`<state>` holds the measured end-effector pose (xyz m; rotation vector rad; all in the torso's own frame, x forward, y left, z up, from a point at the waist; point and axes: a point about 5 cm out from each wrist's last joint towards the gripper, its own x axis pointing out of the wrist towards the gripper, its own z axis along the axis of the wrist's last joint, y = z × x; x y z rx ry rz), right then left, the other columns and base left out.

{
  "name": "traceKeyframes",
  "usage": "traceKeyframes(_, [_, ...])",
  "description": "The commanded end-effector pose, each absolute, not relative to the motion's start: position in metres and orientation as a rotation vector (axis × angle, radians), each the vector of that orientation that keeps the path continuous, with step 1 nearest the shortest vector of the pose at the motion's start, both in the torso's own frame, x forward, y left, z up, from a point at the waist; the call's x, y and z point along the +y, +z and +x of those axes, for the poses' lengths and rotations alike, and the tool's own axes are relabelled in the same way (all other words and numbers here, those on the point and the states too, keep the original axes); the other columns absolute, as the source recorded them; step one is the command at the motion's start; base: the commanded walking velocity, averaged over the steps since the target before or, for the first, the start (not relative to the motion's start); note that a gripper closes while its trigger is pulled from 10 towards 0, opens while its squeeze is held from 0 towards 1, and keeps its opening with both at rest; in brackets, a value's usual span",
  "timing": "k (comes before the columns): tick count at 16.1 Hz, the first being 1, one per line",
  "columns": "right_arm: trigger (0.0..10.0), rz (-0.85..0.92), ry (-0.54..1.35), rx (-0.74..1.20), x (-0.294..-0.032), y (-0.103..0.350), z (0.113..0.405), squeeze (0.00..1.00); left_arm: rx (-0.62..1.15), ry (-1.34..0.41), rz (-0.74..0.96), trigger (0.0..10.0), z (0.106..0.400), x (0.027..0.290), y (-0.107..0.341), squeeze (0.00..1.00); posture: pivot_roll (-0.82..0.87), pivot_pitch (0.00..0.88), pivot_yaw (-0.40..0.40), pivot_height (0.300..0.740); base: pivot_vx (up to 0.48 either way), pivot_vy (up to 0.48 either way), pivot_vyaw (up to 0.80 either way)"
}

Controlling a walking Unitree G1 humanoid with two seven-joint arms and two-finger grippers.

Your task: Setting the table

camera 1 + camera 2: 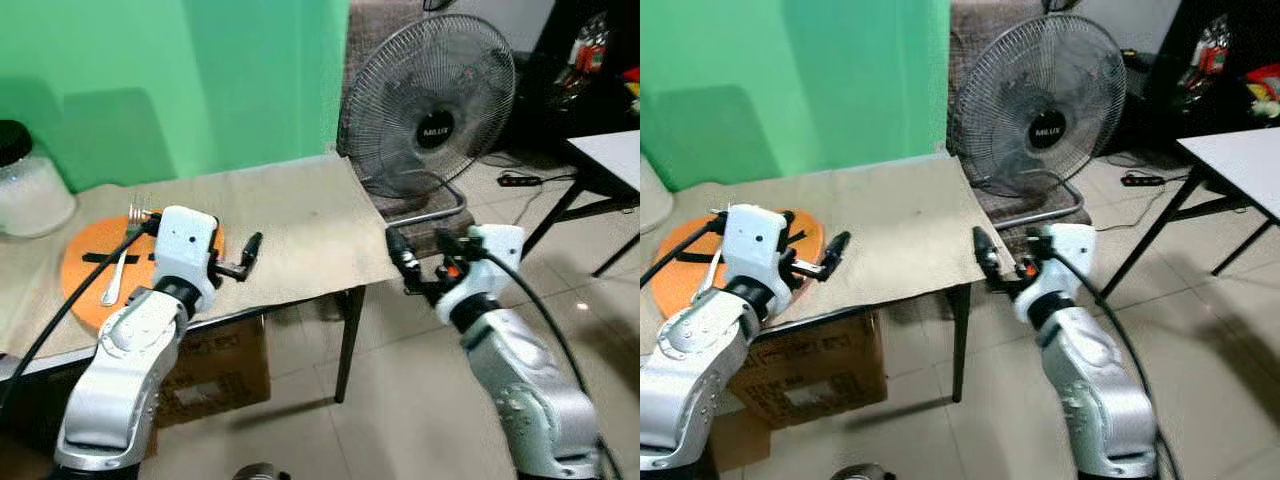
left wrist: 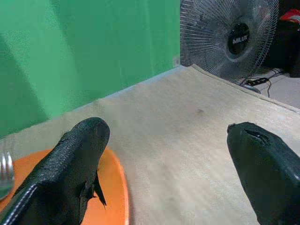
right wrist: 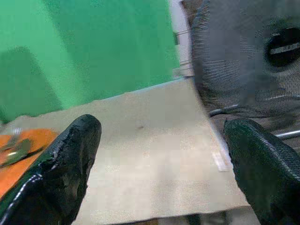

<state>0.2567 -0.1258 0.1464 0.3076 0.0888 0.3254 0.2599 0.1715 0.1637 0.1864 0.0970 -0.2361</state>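
A counter (image 1: 300, 215) draped in a beige woven cloth runs along a green wall (image 1: 200, 80). Toward its left end lies a round orange placemat (image 1: 80, 265) with dark stripes across it, and a silver metal fork (image 1: 125, 255) rests on the mat, tines pointing to the wall. A second piece of cutlery lies beside the fork in the right wrist view, too blurred to name. Behind the mat, near the wall, stands a clear glass jar with a black lid (image 1: 25, 180), filled with something white.

The left tool (image 1: 250, 252) hovers well above the counter's front edge, right beside the placemat's near rim, its silver wrist housing covering part of the mat. Its two long black fingers (image 2: 75, 159) stand well apart with nothing between them, so it is released. In the left wrist view the orange mat shows beside one finger and the bare cloth stretches ahead.

The right tool (image 1: 420, 262) is held off the counter's right end, just past the corner and over the tiled floor (image 1: 400, 400). Its fingers (image 3: 65, 159) are likewise spread wide and grip nothing.

A large grey pedestal fan with a wire cage (image 1: 430, 100) stands on a low upholstered seat just past the counter's right end. A brown cardboard box (image 1: 215, 370) sits under the counter. A white table with black legs (image 1: 610, 160) stands farther right.
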Motion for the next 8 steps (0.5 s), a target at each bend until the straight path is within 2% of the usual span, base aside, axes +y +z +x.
traceKeyframes(1, [10.0,0.295,0.312,0.089,-0.1296,0.1472,0.2584,1.00,0.090,-0.248,0.187,10.0,0.2607,0.1687,0.1660,1.00,0.14,0.000,-0.002,0.740,0.000,0.289,0.00])
traceKeyframes(8, [10.0,0.294,0.338,0.091,-0.1257,0.1467,0.2601,1.00,0.090,-0.242,0.189,10.0,0.2595,0.1707,0.1667,1.00,0.15,0.000,-0.007,0.740,0.000,0.288,0.00])
